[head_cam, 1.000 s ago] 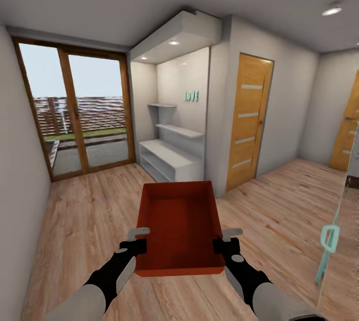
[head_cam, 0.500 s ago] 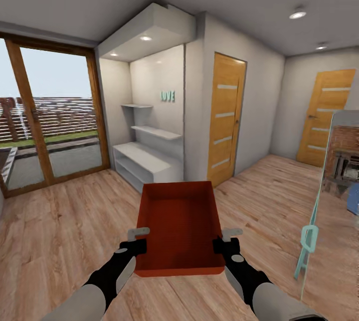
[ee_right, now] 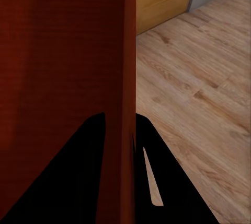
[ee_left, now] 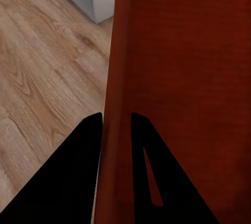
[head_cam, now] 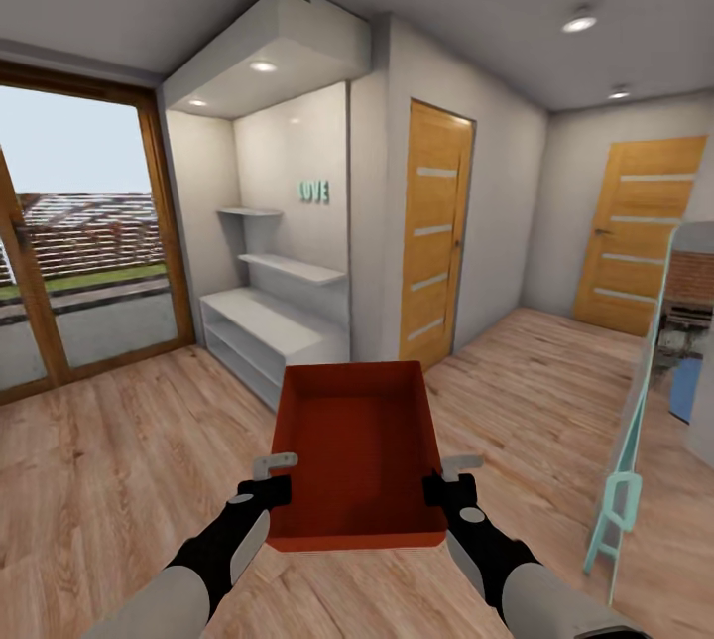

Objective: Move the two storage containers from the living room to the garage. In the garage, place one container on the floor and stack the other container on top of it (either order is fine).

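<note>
Head view. Both arms reach forward and slightly inward, light grey forearms ending in black grippers. The left gripper (head_cam: 275, 476) is clamped on the left wall of one storage container (head_cam: 359, 446), the right gripper (head_cam: 452, 476) on its right wall, near the end closest to the robot. The container is an orange-red, topless rectangular bin with slightly tapered walls and a matte, unmarked surface, held level above the light wood-plank floor (head_cam: 129, 460). Ahead stand a white shelf niche (head_cam: 273, 307) with teal letters on its back wall, a wooden door (head_cam: 433, 232) with pale glass strips, and a second such door (head_cam: 640, 232) further right. A wood-framed glazed door (head_cam: 79, 242) lies to the left; a pale teal-framed panel (head_cam: 625, 460) stands at the right edge.

Left wrist view. Two black fingers (ee_left: 78, 177) straddle the container's wall (ee_left: 117, 93), one on each face, closed on it.

Right wrist view. The black fingers (ee_right: 81, 177) likewise pinch the opposite wall (ee_right: 128, 51), above the plank floor.
</note>
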Controlling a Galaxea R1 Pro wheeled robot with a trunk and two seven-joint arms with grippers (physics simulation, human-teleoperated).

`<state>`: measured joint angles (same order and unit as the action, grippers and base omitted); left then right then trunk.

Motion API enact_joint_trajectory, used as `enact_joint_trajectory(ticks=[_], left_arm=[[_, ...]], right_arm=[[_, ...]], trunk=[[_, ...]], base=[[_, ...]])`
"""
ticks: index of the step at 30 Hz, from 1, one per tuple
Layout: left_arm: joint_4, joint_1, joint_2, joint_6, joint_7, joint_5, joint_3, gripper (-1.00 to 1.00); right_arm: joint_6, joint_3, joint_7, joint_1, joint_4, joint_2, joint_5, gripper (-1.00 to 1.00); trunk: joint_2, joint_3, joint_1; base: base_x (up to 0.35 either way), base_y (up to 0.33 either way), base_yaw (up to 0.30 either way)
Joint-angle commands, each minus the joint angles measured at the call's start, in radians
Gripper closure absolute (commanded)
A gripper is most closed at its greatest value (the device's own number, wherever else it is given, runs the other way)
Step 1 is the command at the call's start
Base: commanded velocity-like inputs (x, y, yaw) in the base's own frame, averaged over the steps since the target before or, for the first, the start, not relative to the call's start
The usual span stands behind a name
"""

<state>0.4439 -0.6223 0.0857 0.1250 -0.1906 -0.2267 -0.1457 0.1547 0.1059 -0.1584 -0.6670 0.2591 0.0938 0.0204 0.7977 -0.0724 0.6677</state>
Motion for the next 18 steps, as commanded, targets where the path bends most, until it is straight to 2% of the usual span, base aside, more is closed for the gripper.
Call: enact_joint_trajectory(ticks=[1, 18], left_arm=[[0.005, 0.0, -0.006, -0.06, -0.081, 0.012, 0.049, 1.0], [0.007, 0.0, -0.006, -0.062, -0.084, 0.015, 0.048, 1.0]], right_arm=[[-0.001, -0.015, 0.009, -0.001, -0.001, 0.0, -0.028, 1.0], [0.0, -0.015, 0.007, -0.001, 0.0, 0.001, -0.029, 1.0]], trunk=[[0.001, -0.002, 0.001], [0.001, -0.002, 0.001]], base=[[0.322, 0.0, -0.002], [0.322, 0.0, 0.0]])
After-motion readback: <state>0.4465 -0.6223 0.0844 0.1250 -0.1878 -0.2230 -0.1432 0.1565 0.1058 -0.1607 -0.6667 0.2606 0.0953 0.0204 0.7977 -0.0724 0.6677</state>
